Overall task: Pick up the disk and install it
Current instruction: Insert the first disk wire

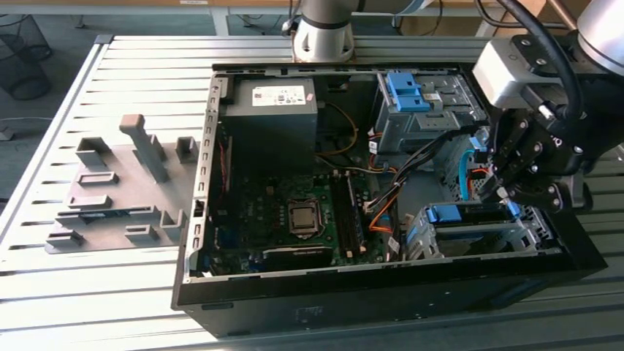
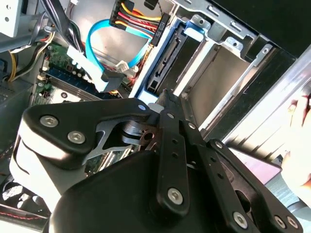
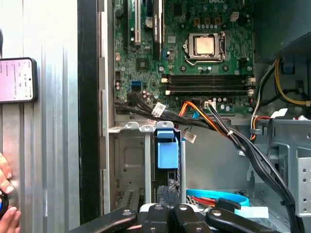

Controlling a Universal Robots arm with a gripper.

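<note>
Hand [image 1: 504,191] hovers over the disk [image 1: 458,213] seated in its bay; grip state unclear.

No legible text; power supply label [image 1: 280,95] print unreadable.

The arm reaches down from the exterior view's right, wrist bent, gripper [image 1: 507,191] pointing downward.

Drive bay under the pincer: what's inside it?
The disk sits upright in the grey metal bay, its blue caddy edge showing, with an empty slot beside it. The pincer hangs right over it and covers the disk's near end, so full seating can't be seen.
</note>
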